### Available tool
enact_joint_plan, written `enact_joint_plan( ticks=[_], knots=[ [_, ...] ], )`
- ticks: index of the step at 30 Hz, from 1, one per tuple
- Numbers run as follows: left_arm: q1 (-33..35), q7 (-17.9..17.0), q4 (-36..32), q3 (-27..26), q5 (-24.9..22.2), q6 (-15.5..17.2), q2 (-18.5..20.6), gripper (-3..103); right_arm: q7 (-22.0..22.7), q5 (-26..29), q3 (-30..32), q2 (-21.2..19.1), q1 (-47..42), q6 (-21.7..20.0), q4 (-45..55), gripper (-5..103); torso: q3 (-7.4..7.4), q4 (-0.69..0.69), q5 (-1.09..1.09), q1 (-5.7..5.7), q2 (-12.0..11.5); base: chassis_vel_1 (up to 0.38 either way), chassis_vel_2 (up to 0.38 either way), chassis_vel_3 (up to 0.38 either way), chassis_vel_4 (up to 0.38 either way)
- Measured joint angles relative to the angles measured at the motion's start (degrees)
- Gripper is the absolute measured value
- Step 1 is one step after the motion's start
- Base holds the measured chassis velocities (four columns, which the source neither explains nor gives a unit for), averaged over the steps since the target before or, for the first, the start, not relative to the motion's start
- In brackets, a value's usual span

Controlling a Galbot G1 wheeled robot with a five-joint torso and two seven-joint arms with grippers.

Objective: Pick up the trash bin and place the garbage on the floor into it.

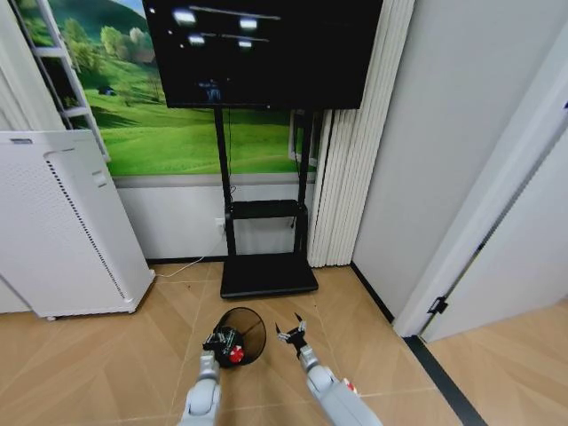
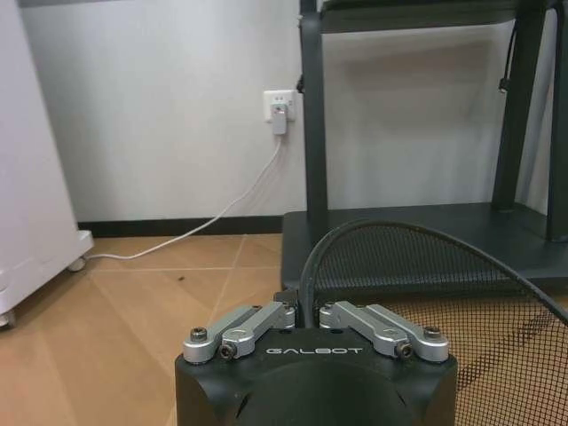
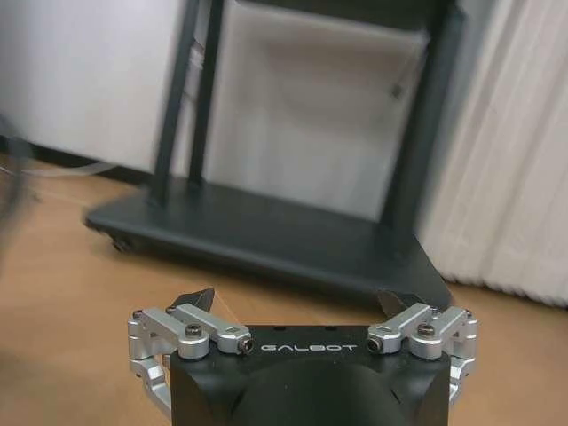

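While the left claw (image 1: 222, 342) is pinched shut on the rim of the trash bin (image 1: 247, 333), the black mesh bin hangs tipped off the floor (image 1: 133, 364), its long axis running roughly from 7 o'clock to 1 o'clock and its open mouth turned back toward the robot, with something red and white down at the bottom of the bin. Just beside it at 3 o'clock, the right claw (image 1: 292, 334) hovers spread wide and empty. Bare floor lies at 9 o'clock up to the white air purifier (image 1: 67, 222), the black TV stand (image 1: 266, 273) base blocks 12 o'clock, and a wall and door frame (image 1: 479, 213) close off 2 to 3 o'clock.
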Motion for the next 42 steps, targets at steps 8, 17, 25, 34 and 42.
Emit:
enact_joint_plan(
  ticks=[8, 17, 25, 34, 42],
  knots=[
    [10.8, 0.0, -9.5, -2.7, -7.4, -0.2, 3.2, 6, -1.8, 1.5, 2.0, -3.3, -2.8, -2.8, -1.1, 100, -0.01, 0.03, -0.01, -0.01, 0.0, 0.0, 0.0, 0.0, 0.0],
    [15.0, 0.3, -15.9, -4.5, -15.4, 0.5, 6.6, 6, -7.2, 1.5, 1.9, -8.2, -5.1, -1.8, -3.9, 100, 0.0, 0.01, 0.0, -0.01, 0.0, 0.0, 0.0, 0.0, 0.0],
    [14.7, 0.3, -17.3, -3.6, -15.9, 1.3, 6.1, 6, -8.0, 1.1, 3.6, -11.6, -5.9, -1.8, -8.1, 100, 0.0, 0.0, 0.0, -0.01, 0.0, 0.0, 0.0, 0.0, 0.0],
    [13.7, 0.3, -15.7, -3.1, -15.5, 0.9, 6.1, 6, -9.1, -0.7, 7.3, -12.0, -8.9, -0.2, -10.9, 100, 0.0, 0.0, -0.02, -0.01, 0.0, 0.0, 0.0, 0.0, 0.0],
    [13.4, 0.3, -14.3, -3.6, -15.7, 0.1, 6.1, 6, -9.1, -3.8, 8.1, -9.2, -10.0, 0.7, -12.3, 100, 0.0, 0.01, -0.01, 0.0, 0.0, 0.0, 0.0, 0.0, 0.0]
  ],
)
